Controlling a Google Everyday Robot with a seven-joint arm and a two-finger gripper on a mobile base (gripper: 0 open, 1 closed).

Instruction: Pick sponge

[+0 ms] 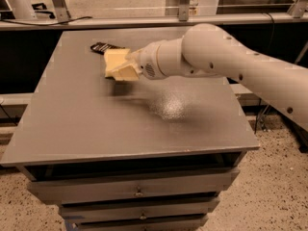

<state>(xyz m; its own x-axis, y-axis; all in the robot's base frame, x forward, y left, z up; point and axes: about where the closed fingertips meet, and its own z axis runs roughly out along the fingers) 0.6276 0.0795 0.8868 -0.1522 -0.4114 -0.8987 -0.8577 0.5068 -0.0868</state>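
Note:
My gripper (119,65) is over the back left part of the grey table (86,124), at the end of the white arm (207,54) that reaches in from the right. Its pale yellow fingers (115,56) are shut on the sponge (126,74), a pale yellow foam block of much the same colour. The sponge hangs a little above the tabletop, with a shadow under it. The line between sponge and fingers is hard to make out.
A flat black packet (102,47) lies on the table just behind and left of the gripper. The table has drawers (139,192) below its front edge. A ledge and metal posts (57,1) run behind it.

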